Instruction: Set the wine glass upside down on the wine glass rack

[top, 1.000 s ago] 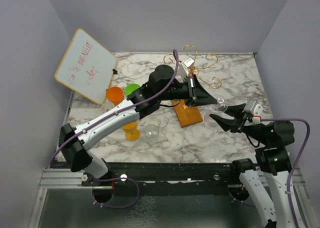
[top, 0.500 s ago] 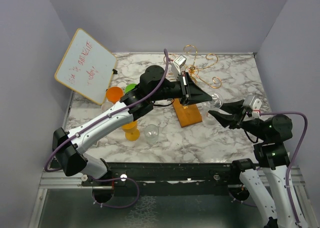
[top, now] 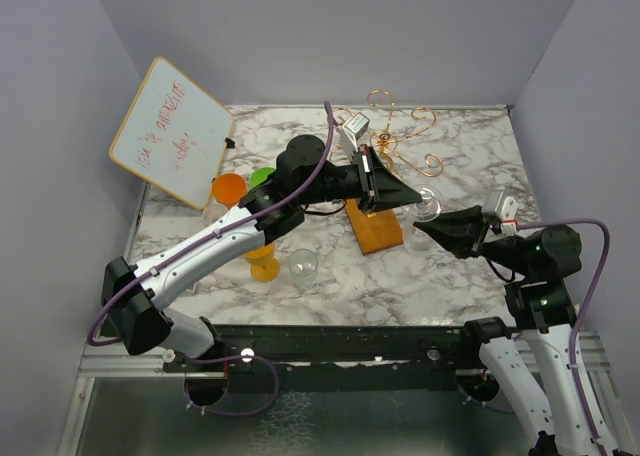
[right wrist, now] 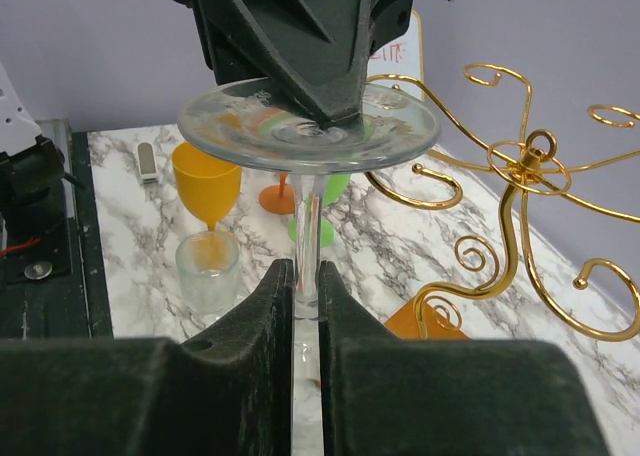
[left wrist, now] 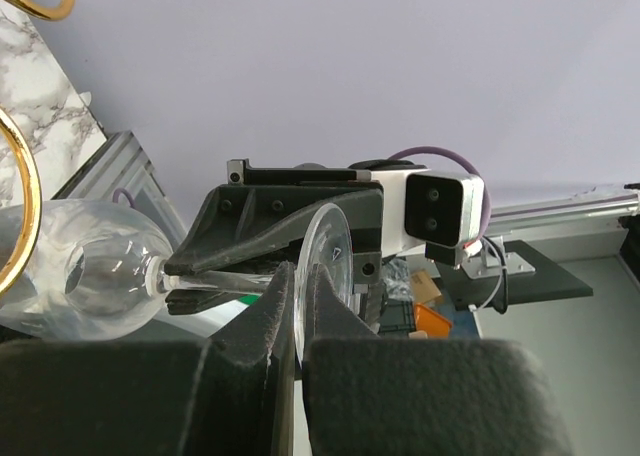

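The clear wine glass (top: 429, 207) hangs in the air between both grippers, right of the rack. My left gripper (top: 413, 199) is shut on the rim of its foot disc (left wrist: 328, 258), with stem and bowl (left wrist: 100, 281) pointing away. My right gripper (top: 434, 229) is shut on the stem (right wrist: 307, 226) near the bowl. The wine glass rack has gold spiral arms (top: 402, 136) on an orange-brown wooden base (top: 375, 228). In the right wrist view its wires (right wrist: 520, 171) rise to the right of the glass.
A white board with red writing (top: 172, 131) leans at the back left. An orange glass (top: 230, 189), a green glass (top: 264, 179), a yellow glass (top: 264, 264) and a clear tumbler (top: 303, 266) stand left of the rack base under my left arm.
My right gripper moved left to the glass and closed on its stem; it was open before. My left arm shifted slightly left and back with the glass.
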